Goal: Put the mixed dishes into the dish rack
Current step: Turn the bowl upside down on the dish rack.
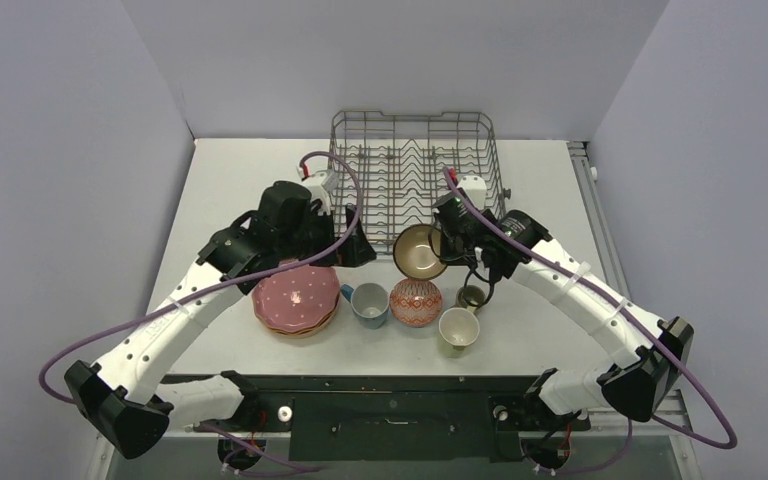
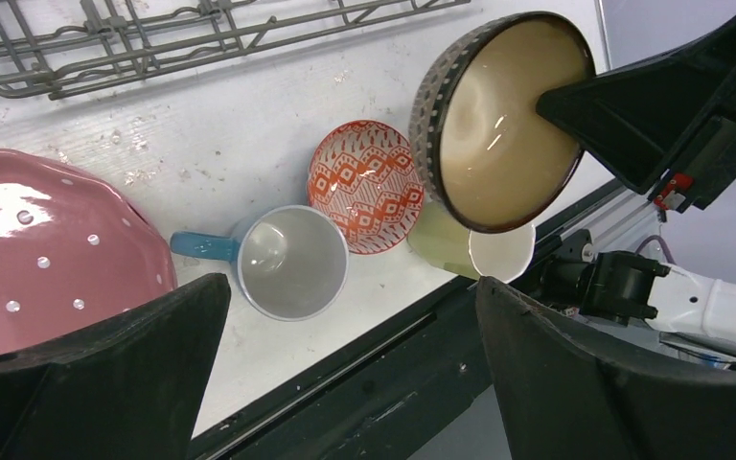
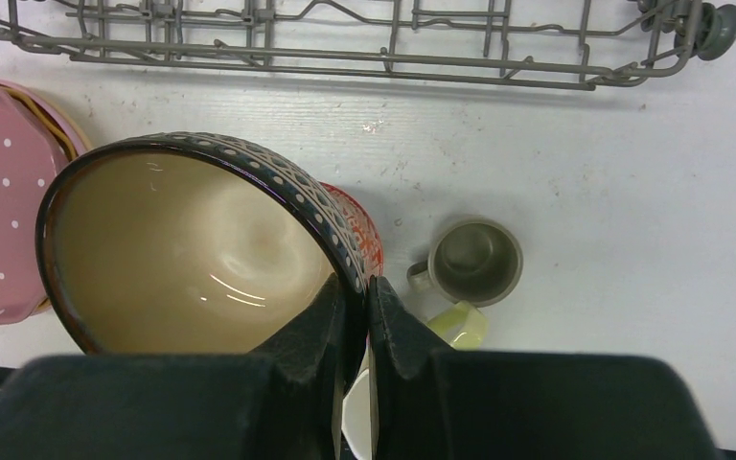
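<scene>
My right gripper (image 1: 447,248) is shut on the rim of the dark-brown bowl (image 1: 420,251), held tilted above the table just in front of the dish rack (image 1: 415,165). The bowl's tan inside shows in the right wrist view (image 3: 192,254) and in the left wrist view (image 2: 503,120). My left gripper (image 1: 345,245) is open and empty above the pink dotted plate (image 1: 298,294), which tops a stack of plates. A light-blue mug (image 1: 368,303), a red patterned dish (image 1: 416,301), a pale-yellow mug (image 1: 458,328) and a small olive mug (image 1: 471,297) stand on the table.
The rack stands at the far middle of the white table (image 1: 230,190). Its near wire edge shows in the right wrist view (image 3: 345,48) and in the left wrist view (image 2: 153,38). A black rail (image 1: 380,385) runs along the near table edge.
</scene>
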Controlling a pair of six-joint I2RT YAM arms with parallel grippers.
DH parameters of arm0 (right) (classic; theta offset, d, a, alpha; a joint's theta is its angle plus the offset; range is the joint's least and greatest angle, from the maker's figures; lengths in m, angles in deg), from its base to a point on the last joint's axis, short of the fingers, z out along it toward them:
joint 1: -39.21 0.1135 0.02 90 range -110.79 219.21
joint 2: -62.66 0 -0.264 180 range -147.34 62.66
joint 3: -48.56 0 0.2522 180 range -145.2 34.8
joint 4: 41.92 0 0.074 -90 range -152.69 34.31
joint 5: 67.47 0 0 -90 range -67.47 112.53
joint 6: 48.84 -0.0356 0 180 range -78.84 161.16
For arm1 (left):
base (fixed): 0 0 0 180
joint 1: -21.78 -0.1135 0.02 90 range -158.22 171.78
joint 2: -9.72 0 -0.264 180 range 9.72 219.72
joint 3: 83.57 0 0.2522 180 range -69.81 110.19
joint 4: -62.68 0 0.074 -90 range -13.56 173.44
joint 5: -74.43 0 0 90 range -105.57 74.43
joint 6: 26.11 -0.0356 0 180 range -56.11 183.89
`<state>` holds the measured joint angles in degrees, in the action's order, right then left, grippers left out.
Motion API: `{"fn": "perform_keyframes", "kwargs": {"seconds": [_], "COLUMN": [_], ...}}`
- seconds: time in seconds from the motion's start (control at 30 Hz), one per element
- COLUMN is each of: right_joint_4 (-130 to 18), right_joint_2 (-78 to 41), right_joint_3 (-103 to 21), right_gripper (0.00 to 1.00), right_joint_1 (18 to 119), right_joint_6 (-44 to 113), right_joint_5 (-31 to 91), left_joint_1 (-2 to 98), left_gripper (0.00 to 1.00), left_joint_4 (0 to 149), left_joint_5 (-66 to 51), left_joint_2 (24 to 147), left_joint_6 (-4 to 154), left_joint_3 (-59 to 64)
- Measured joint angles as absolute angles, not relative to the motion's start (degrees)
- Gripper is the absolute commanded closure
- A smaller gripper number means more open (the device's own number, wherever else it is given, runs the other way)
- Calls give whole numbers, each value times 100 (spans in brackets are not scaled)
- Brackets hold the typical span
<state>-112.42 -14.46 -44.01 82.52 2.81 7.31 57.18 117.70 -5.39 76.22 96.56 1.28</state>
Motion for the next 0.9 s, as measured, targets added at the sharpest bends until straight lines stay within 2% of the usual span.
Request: {"fn": "perform_keyframes", "kwargs": {"seconds": [0.07, 0.1, 0.27, 0.9], "right_joint_4": [-11244, -11242, -11237, -11233], "right_joint_2": [-1497, -1545, -1656, -1685], "right_joint_3": [-4442, -4460, -4493, -4499], "right_gripper": [100, 100, 100, 100], "right_joint_1": [8326, 8379, 8564, 8731], "right_joint_6": [268, 257, 220, 100], "right_joint_5": [724, 724, 692, 808], "left_joint_1": [5934, 6026, 6314, 6830], "left_gripper": [0, 4, 9, 22], "left_joint_4": [11838, 11840, 11849, 11870], "left_joint_5": [-718, -799, -1068, -1778], "left_joint_2": [7753, 7810, 7985, 8691], "left_joint_6": [9680, 9693, 9829, 10115], "left_joint_3": [233, 274, 372, 525]}}
